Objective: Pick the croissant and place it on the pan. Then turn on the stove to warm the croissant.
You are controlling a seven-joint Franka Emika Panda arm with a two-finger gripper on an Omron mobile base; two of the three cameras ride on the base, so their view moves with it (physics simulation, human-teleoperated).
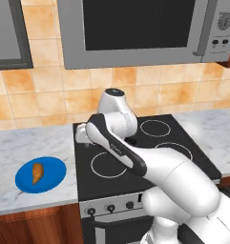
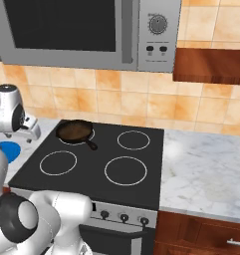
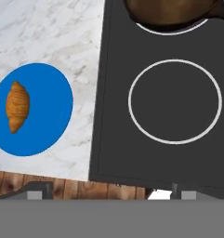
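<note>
matt black stove (image 3: 169, 139), veined marble counter (image 3: 53, 32)

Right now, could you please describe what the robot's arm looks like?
The arm is glossy white with rounded, bulbous segments and dark grey-black bands at the joints, plus a dark cap on its top joint. No cables are visible on it, but there is a small marking on a dark band.

Open counter (image 3: 62, 37) around plate (image 3: 53, 116); pan (image 2: 74, 131) apart.

Marble counter (image 1: 26, 143) bearing blue plate (image 1: 52, 174), stove (image 2: 99, 149) seemingly set flush, pan (image 2: 74, 131) on it
</note>
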